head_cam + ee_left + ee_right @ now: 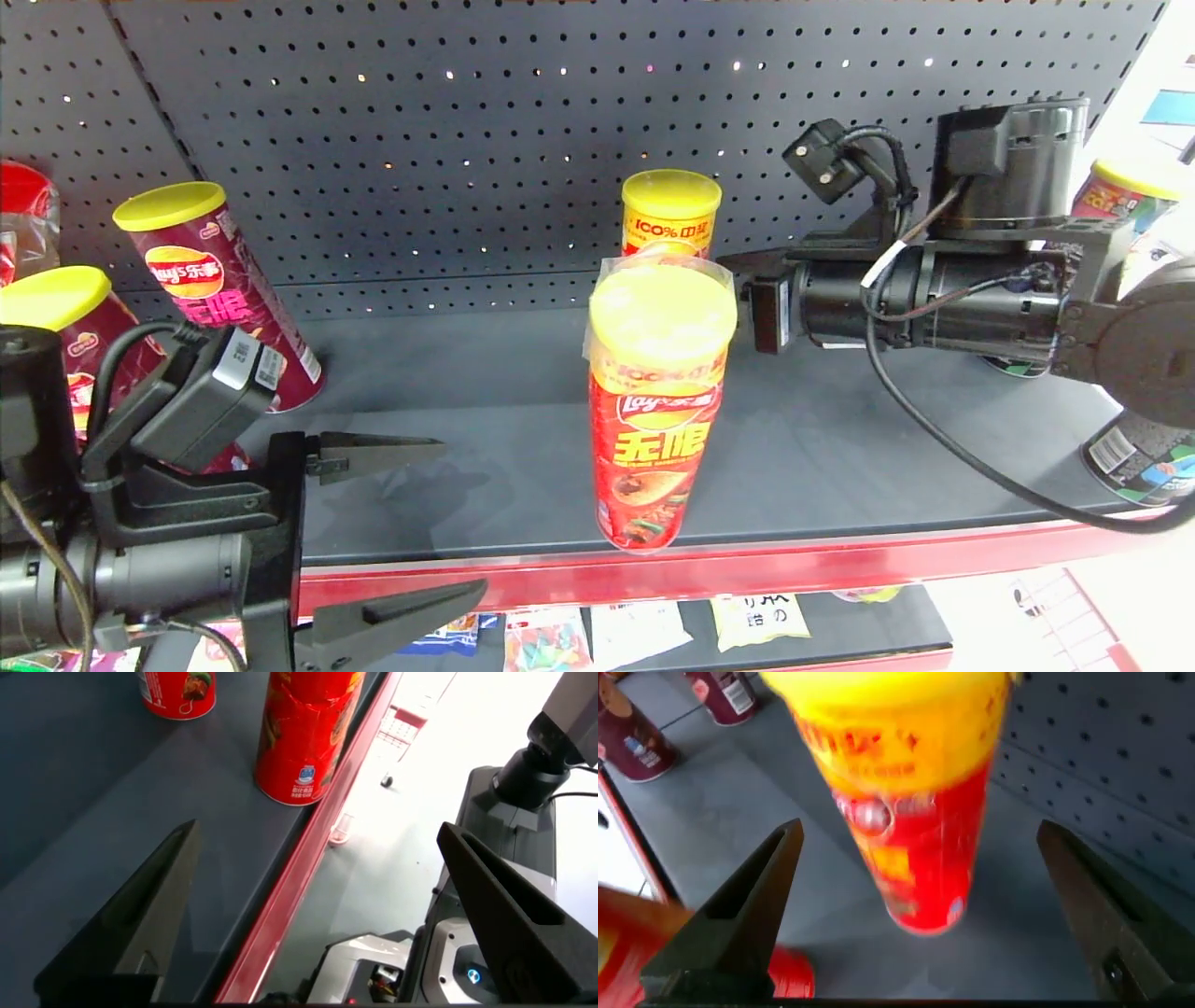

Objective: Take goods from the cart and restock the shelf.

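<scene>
- left gripper (459, 518) (318, 831): nearest item, low at the left, held level and pointing across the shelf (448, 411) front. its fingers are wide apart with nothing between them. one finger lies over the deck, the other off the red front lip.
- front can (653, 411) (304, 737): red, with a yellow lid under clear film. it stands upright at the shelf's front edge, near the middle. the left wrist view cuts off its top.
- right arm (934, 299): comes in level from the right, above the deck and behind the front can. in the head view the front can's lid hides the fingertips.
- right gripper (915, 826): fingers spread, with the rear can (670, 210) (915, 812) between them and touching neither. the can is blurred in the right wrist view.
- rear can: upright near the pegboard (467, 140), straight behind the front can, which covers its lower body.
- maroon cans (219, 280): at the left end of the shelf, partly covered by the left wrist camera.
- further cans (1125, 191): at the right end, mostly hidden by the right arm.
</scene>
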### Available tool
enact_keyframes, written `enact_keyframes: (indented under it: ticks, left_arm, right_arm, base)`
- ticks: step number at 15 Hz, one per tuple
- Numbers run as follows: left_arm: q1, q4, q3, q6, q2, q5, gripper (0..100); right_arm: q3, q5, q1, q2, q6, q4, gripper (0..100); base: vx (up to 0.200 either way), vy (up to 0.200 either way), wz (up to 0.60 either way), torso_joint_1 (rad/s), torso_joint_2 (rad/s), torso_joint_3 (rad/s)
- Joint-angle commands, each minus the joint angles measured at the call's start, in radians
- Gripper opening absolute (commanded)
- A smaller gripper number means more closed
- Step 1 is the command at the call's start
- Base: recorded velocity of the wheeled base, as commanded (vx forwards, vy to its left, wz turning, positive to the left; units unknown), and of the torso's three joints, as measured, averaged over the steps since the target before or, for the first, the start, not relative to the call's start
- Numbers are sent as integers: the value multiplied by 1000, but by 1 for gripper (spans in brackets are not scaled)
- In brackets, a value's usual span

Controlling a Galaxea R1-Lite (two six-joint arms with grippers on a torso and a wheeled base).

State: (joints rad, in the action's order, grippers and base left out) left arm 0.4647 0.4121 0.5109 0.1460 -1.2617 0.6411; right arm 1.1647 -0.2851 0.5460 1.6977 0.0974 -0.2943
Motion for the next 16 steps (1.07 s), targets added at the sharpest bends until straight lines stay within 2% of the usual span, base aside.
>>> enact_keyframes:
  ticks: [1, 3, 5, 6, 9, 11, 14, 16]
  left_arm:
    - [0, 1, 0, 1, -2, 0, 100]
    - [0, -1, 0, 1, -4, -6, 100]
    - [0, -1, -3, 1, -8, -63, 100]
    - [0, -1, -3, 1, -12, -72, 100]
    - [2, -1, -6, 7, -21, -90, 100]
    - [5, -1, -28, 9, -19, -124, 100]
    - [5, -1, -61, 12, -16, -132, 100]
    - [9, -4, -61, 29, -44, -149, 100]
  right_arm:
    - [-51, 0, -11, -66, 1, 0, 100]
    - [-125, 3, -20, -121, 1, 1, 100]
    - [-188, 21, -41, -177, 2, 1, 100]
    - [-207, 27, -44, -194, 2, 1, 100]
    - [-384, 37, -44, -334, 2, 1, 100]
    - [-471, 37, -40, -415, 5, 3, 100]
    - [-537, 32, -38, -500, 7, 3, 100]
    - [-573, 30, -37, -570, 7, 3, 100]
  base:
    - [0, 0, 0, 0, 0, 0]
    - [0, 0, 0, 0, 0, 0]
    - [0, 0, 0, 0, 0, 0]
    - [0, 0, 0, 0, 0, 0]
    - [0, 0, 0, 0, 0, 0]
    - [0, 0, 0, 0, 0, 0]
    - [0, 0, 0, 0, 0, 0]
    - [0, 0, 0, 0, 0, 0]
